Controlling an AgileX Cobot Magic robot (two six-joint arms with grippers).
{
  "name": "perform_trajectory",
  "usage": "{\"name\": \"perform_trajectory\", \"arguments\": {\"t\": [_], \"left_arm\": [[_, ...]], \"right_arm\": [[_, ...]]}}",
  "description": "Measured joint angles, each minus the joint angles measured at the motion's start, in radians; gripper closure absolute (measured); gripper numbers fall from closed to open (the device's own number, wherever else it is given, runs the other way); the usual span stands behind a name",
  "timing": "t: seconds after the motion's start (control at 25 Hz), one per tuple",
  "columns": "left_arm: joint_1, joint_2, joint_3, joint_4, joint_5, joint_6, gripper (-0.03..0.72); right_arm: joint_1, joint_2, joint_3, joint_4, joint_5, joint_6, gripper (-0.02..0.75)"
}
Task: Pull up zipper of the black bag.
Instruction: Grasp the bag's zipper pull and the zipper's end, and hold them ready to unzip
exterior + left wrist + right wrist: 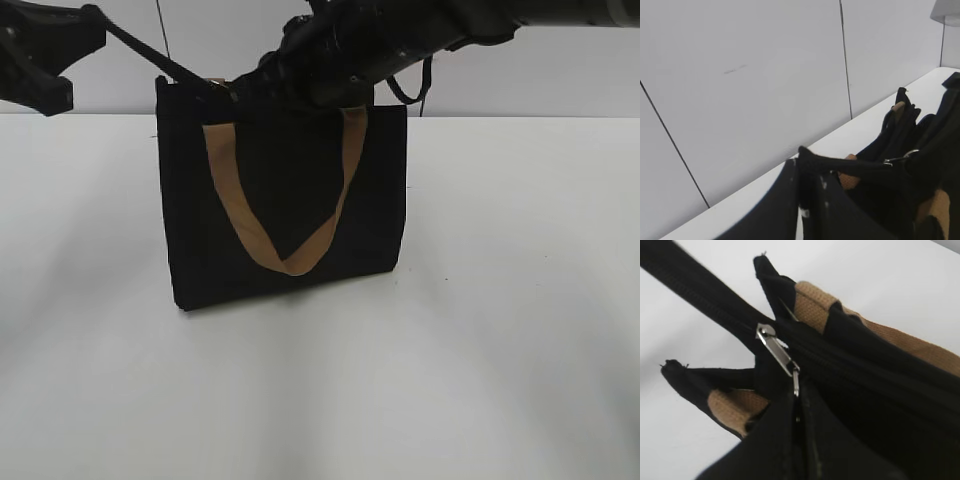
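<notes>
One black bag [285,200] stands upright on the white table [500,350], boxy, with a tan strap [290,262] hanging in a V down its front. Its zipper [805,352] runs along the top edge, one silvery pull [779,356] sitting near the end, with a black tail of tape stretched taut beyond it. The left gripper [805,200] looks clamped on that tail. The right gripper [300,75] hovers at the bag's top; it is shut
</notes>
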Motion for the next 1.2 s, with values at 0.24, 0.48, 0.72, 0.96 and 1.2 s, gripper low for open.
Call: {"name": "perform_trajectory", "arguments": {"t": [0.24, 0.48, 0.72, 0.96, 1.2], "left_arm": [[0.000, -0.001, 0.000, 0.001, 0.007, 0.000, 0.667], [0.000, -0.002, 0.000, -0.005, 0.021, 0.000, 0.667], [0.000, -0.002, 0.000, -0.004, 0.024, 0.000, 0.667], [0.000, -0.002, 0.000, -0.005, 0.024, 0.000, 0.667], [0.000, -0.003, 0.000, -0.013, 0.024, 0.000, 0.667]], "right_arm": [[-0.033, -0.009, -0.001, -0.069, 0.015, 0.081, 0.752], [-0.043, -0.049, -0.001, -0.119, 0.022, 0.105, 0.752], [-0.084, -0.059, -0.001, -0.158, 0.042, 0.162, 0.752], [-0.145, -0.078, 0.000, -0.169, 0.062, 0.179, 0.752], [-0.209, -0.079, 0.000, -0.197, 0.088, 0.203, 0.752]]}}
